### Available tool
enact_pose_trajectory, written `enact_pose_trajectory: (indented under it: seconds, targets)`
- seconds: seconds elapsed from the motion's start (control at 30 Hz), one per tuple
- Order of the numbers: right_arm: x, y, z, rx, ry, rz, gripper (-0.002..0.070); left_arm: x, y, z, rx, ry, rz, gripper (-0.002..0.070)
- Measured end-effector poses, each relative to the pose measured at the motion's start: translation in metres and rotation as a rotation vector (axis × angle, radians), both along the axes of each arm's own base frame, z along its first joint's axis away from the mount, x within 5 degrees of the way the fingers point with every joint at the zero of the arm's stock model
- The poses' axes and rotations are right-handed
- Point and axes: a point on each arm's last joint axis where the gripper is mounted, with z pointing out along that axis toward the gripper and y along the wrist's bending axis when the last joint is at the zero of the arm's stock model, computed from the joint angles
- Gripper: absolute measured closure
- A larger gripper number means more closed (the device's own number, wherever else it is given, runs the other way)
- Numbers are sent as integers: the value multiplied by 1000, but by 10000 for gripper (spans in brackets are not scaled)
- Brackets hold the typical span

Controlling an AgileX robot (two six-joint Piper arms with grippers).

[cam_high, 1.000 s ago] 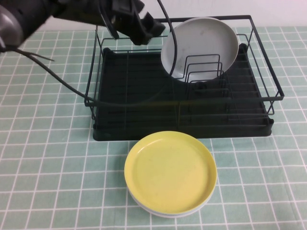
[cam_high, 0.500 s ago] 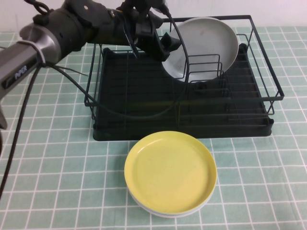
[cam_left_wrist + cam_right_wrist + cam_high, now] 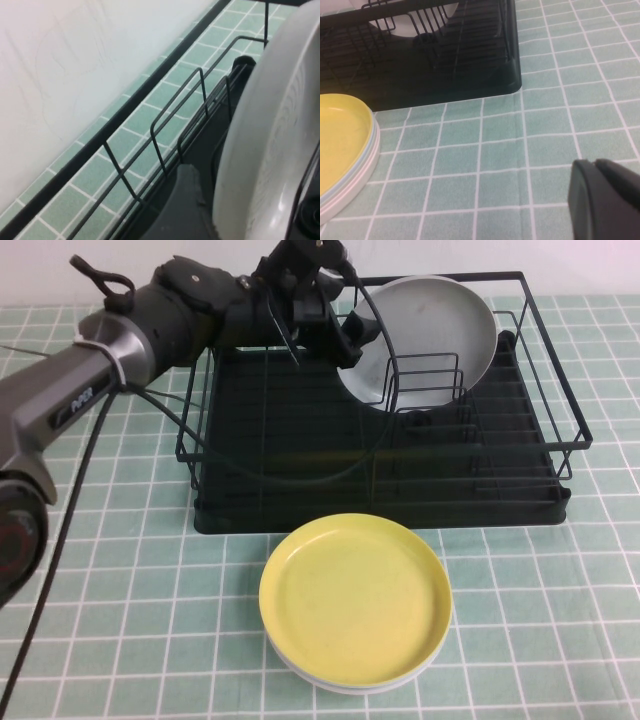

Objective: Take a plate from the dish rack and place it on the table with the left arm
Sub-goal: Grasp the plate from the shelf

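The pale grey plate (image 3: 430, 330) stands on edge among the wire dividers at the back right of the black dish rack (image 3: 300, 440). My left arm reaches in from the left over the rack's back left. My left gripper (image 3: 350, 340) is open at the plate's left rim. In the left wrist view the plate (image 3: 270, 130) fills the space in my left gripper (image 3: 250, 215), with one finger (image 3: 185, 200) beside its back. My right gripper (image 3: 592, 161) is shut and empty, low over the mint-green tiled table (image 3: 545, 115), outside the high view.
A yellow plate (image 3: 355, 595) lies on a stack of plates in front of the rack; it also shows in the right wrist view (image 3: 340, 145). The rack's top rail (image 3: 150, 100) and a white wall are close behind my left gripper. A black cable (image 3: 330, 455) loops over the rack.
My left arm has come down and to the right, bringing its gripper from the rack's back left rail to the grey plate's left rim. The plate has not moved.
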Motion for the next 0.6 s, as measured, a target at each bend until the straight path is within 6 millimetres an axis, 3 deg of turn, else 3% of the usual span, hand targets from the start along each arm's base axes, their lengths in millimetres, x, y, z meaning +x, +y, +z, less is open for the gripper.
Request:
enact_pose_trajectory:
  seconds: [0.4, 0.6]
  targets:
    - [0, 0, 0, 0, 0, 0, 696, 15, -5, -30, -55, 42, 32, 148]
    - [0, 0, 0, 0, 0, 0, 696, 21, -3, -41, -103, 66, 56, 256]
